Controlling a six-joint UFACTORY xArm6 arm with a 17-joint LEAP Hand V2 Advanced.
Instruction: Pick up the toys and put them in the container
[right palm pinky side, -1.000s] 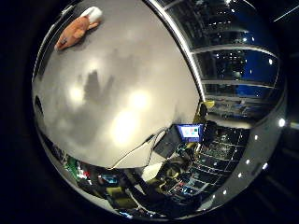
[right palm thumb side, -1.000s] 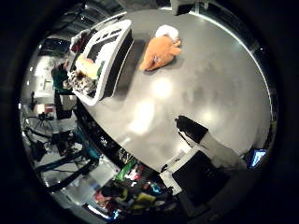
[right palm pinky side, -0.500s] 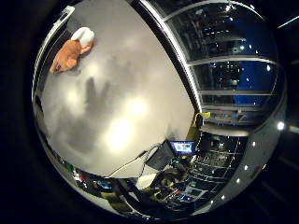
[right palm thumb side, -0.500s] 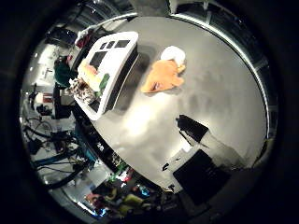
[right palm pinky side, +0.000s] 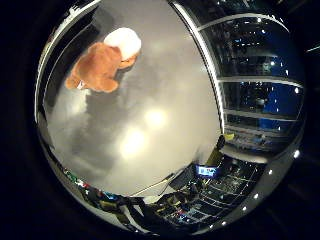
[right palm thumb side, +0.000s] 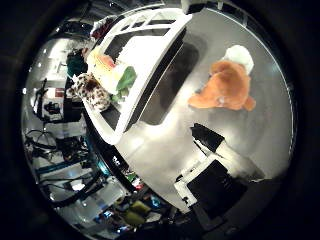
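An orange-brown plush toy (right palm thumb side: 223, 86) with a white part (right palm thumb side: 238, 55) lies on the grey table (right palm thumb side: 170, 140), beside a white slatted container (right palm thumb side: 150, 60). The same plush shows in the little finger side view (right palm pinky side: 100, 65) with its white part (right palm pinky side: 122, 40). The container holds several soft toys, among them a green one (right palm thumb side: 125, 78), a yellow one (right palm thumb side: 102, 66) and a spotted one (right palm thumb side: 92, 93). A black and white part of my hand (right palm thumb side: 215, 160) reaches in at the thumb side view's edge. A black-tipped finger shows there.
The table edge (right palm thumb side: 115, 150) runs just past the container, with room clutter and shelves (right palm thumb side: 60, 170) beyond it. Glass walls and lit equipment (right palm pinky side: 250, 90) stand past the table's far side in the little finger side view.
Both views have shifted: the palm has moved closer to the plush toy and the container, which now look larger. The toy itself lies in the same spot beside the container.
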